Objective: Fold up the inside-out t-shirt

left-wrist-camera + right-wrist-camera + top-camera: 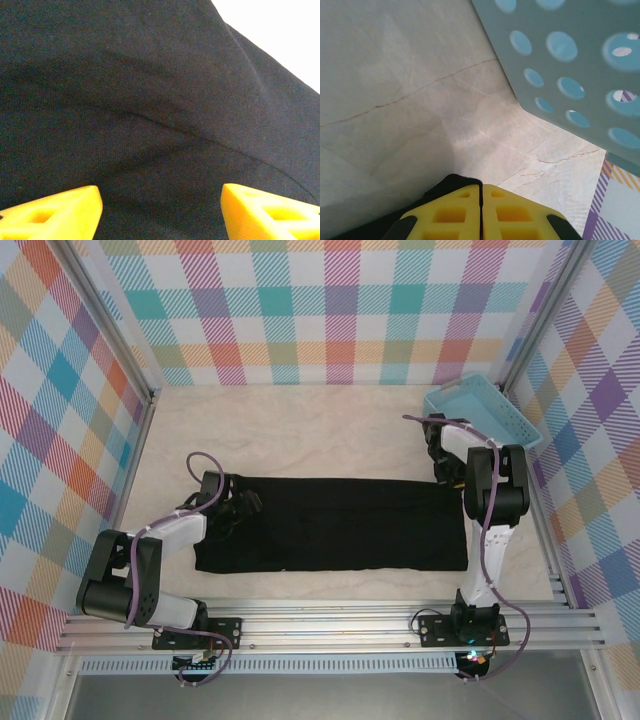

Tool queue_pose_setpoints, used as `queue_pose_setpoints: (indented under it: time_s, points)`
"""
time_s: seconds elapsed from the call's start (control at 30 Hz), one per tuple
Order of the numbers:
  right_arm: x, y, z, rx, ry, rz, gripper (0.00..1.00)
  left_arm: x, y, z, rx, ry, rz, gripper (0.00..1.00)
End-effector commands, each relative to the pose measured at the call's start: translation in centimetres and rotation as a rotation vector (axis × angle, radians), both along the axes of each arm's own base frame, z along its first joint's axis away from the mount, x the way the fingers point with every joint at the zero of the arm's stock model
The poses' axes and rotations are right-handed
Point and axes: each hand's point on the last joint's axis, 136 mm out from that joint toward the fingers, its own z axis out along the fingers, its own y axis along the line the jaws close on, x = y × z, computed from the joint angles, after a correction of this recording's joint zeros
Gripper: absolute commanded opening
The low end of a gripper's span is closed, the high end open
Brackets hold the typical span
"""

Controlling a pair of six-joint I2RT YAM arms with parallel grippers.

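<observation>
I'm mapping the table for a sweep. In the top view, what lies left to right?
left arm → t-shirt → basket

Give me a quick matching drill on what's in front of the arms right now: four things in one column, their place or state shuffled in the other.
Things:
1. t-shirt
2. basket
3. left gripper
4. right gripper

Place or state:
A. fingers shut, black cloth at their tips
B. far right corner of the table
C. fingers open over black cloth
D. lying flat as a long band across the table

Pairs: 1-D, 2-B, 3-C, 4-A
</observation>
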Motion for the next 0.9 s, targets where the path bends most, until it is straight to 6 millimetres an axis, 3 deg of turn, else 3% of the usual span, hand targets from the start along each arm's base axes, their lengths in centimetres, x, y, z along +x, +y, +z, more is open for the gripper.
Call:
queue_pose_setpoints:
  time_s: [0.0, 0.57, 0.67, 0.8, 0.87]
  points:
    - [0.2, -2.1, 2.8, -0.087, -0.025, -0.019, 0.07, -4.1, 2.1, -4.0, 0.053, 0.179, 0.05, 0.66]
    - [0.9, -2.6, 5.7, -0.122, -0.071, -0.007, 0.18, -4.1, 2.1, -4.0, 0.052, 0.175, 0.046, 0.66]
    - [0.9, -0.7, 5.4, -0.005, -0.107, -0.009, 0.19, -4.0, 2.0, -4.0, 0.051, 0.175, 0.045, 0.66]
    - [1.1, 5.1, 5.2, 0.212, -0.181, 0.074, 0.25, -4.0, 2.1, -4.0, 0.052, 0.176, 0.047, 0.66]
    - [1.0, 6.8, 4.9, 0.271, -0.187, 0.085, 0.31, -4.0, 2.0, -4.0, 0.052, 0.177, 0.045, 0.66]
